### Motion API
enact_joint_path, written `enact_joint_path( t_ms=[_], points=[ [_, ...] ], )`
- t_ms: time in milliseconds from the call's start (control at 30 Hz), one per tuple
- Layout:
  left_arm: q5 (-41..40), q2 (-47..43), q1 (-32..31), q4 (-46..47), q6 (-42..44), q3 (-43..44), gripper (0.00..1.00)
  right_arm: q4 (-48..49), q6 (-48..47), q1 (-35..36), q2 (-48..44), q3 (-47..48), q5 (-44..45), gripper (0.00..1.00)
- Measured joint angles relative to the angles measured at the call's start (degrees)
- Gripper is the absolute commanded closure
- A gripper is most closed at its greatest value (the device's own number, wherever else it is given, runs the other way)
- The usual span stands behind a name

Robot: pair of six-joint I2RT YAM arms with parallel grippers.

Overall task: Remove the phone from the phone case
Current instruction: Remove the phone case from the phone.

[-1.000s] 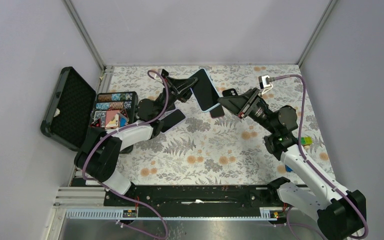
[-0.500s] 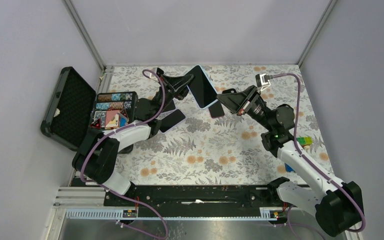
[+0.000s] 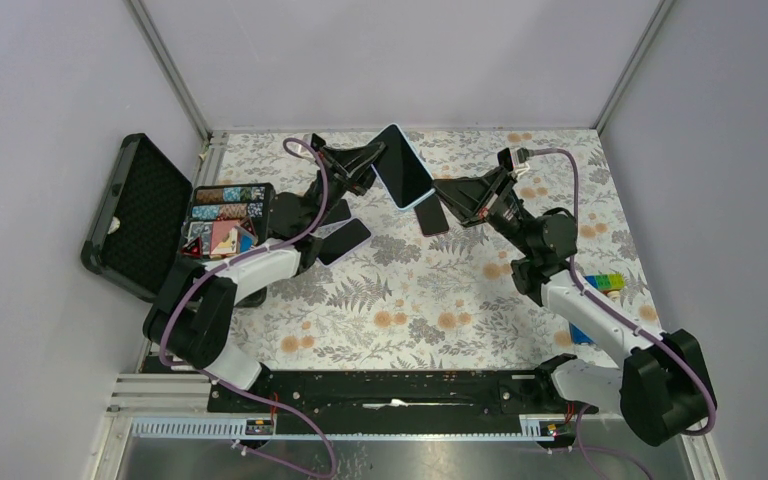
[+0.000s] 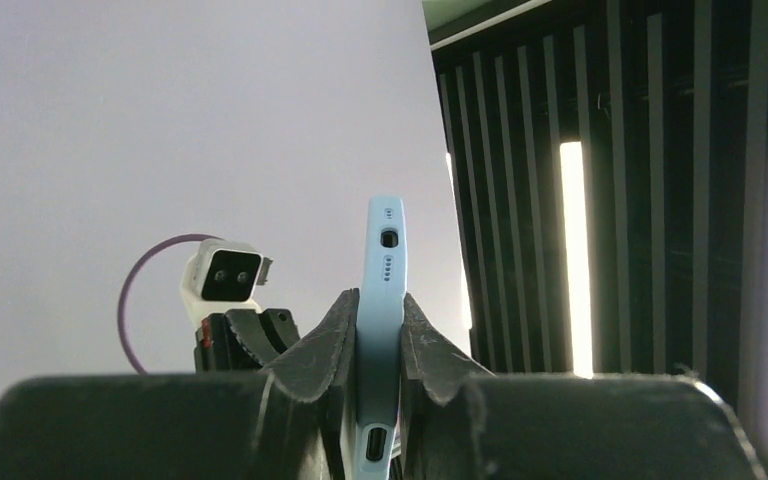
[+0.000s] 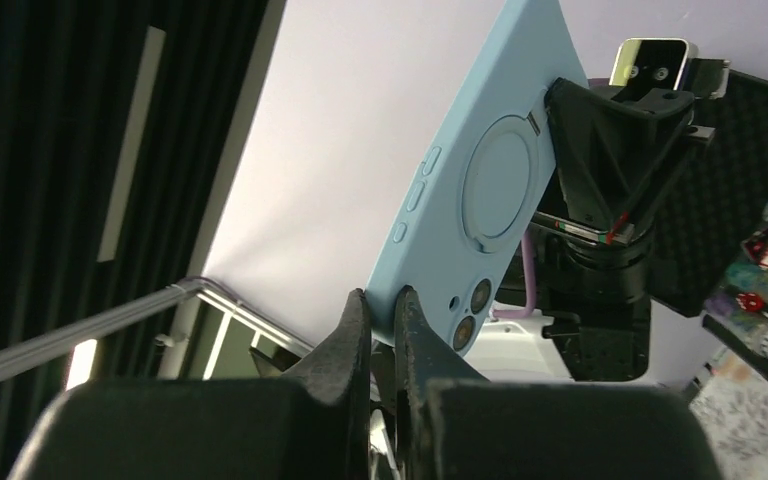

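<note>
Right tool point(image 5: 382, 310) just went from apart to clamped on the bottom corner of the blue phone case point(image 5: 480, 190); left tool point(image 4: 380, 318) still pinched across its other end. Phone point(image 3: 403, 168) still inside, held aloft right of the tile box point(image 3: 225, 215), slightly higher now. Both ends gripped, so peeling can probably start

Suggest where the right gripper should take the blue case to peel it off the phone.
I'd pinch the blue case at its rim by the camera lenses, coming from the side away from the left gripper. The left gripper clamps the phone across its thickness in mid-air, leaving that thin corner free. The right gripper is shut there now.
</note>
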Motion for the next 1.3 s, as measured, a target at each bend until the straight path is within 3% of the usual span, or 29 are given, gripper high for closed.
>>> enact_joint_path(
  t_ms=[500, 667, 800, 1033, 1300],
  points=[
    [-6.64, -4.72, -2.56, -1.42, -4.61, 2.21, 1.00, 2.97, 7.32, 0.04, 6.40, -1.33, 3.67, 1.00],
    [-7.76, -6.54, -2.56, -1.73, -4.70, 2.23, 1.00, -3.78, 0.74, 0.07, 2.84, -1.33, 3.50, 0.54],
    [-8.26, -6.10, -2.56, -2.71, -3.65, 2.29, 1.00, -15.26, -12.28, 0.85, -5.53, -1.22, 4.35, 0.39],
    [-8.57, -4.57, -2.82, -4.81, -0.46, 2.82, 1.00, -23.04, -31.63, 5.92, -13.33, -1.09, 4.59, 0.30],
    [-9.46, -4.59, -4.09, -10.19, 3.56, 2.93, 1.00, -27.19, -42.18, 10.88, -13.33, 0.74, 7.63, 0.30]
  ],
)
